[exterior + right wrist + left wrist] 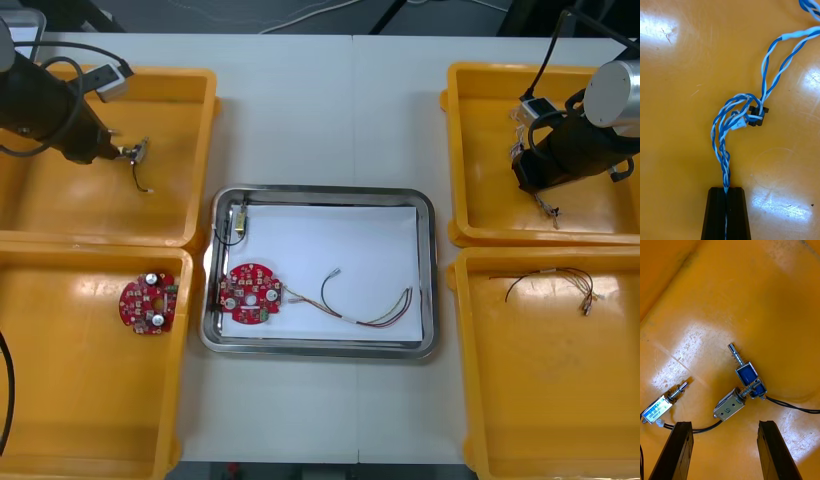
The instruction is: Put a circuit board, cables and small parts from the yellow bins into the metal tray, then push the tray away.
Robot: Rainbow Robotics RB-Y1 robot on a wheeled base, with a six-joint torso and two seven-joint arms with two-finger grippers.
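Front view: light table (320, 110) carries yellow bins (60, 205), metal tray (431, 270); dark floor (200, 14) beyond.

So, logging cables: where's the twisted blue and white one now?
In the right wrist view, the twisted blue and white cable is pinched in the right end effector, inside the far yellow bin on the robot's right.

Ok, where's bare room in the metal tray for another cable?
The metal tray is bare at its far right, beyond the red and yellow cable and right of the small metal part. The circuit board crowds the near left.
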